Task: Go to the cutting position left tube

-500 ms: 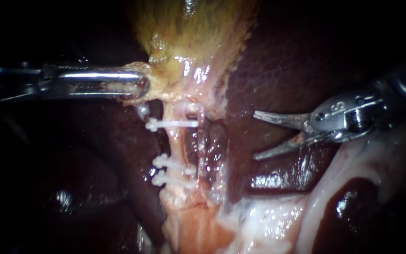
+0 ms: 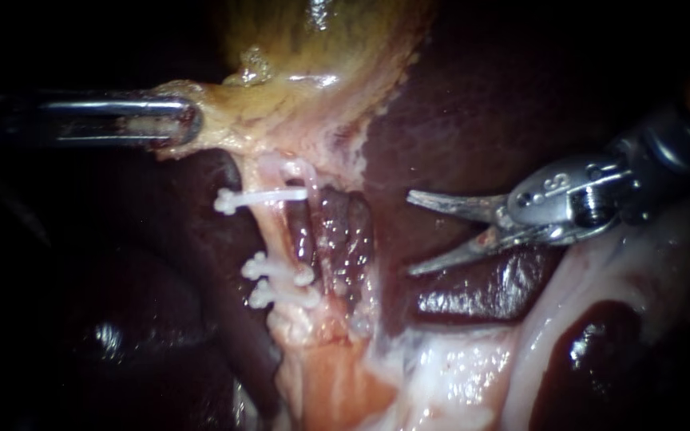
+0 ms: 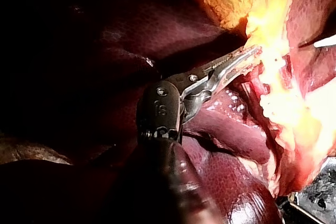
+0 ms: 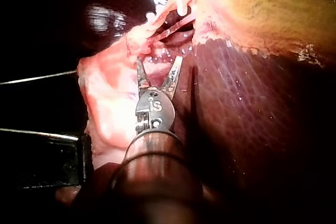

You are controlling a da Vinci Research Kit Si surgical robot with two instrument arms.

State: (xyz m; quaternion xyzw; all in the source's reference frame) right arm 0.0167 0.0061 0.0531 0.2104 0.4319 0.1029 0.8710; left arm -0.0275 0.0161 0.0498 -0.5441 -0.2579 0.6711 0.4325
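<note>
Left tube (image 2: 279, 235): a pale strand running down from the gallbladder (image 2: 321, 48) and lying against the liver (image 2: 473, 104).
Clips: one upper clip (image 2: 263, 196) crosses the tube, with two lower clips (image 2: 277, 273) close together beneath it.
Right instrument (image 2: 410, 233): its jaws are wide and hold nothing. It sits over the liver with its tips toward the tube, apart from it.
Left instrument (image 2: 189, 121): its jaws are clamped on the gallbladder's lower edge, above the tube.

Our left instrument (image 2: 188, 124) is bright polished metal with a hard white streak of glare along it. Our right instrument (image 2: 410, 233) is duller grey metal, its jaws smeared rusty red. We take the clips (image 2: 261, 195) for white plastic, smooth and matt. The liver (image 2: 457, 303) is smooth, wet and glossy. The gallbladder (image 2: 313, 56) looks rougher and stringy, with a damp sheen. The tube (image 2: 281, 231) is pale, slick and shiny.
</note>
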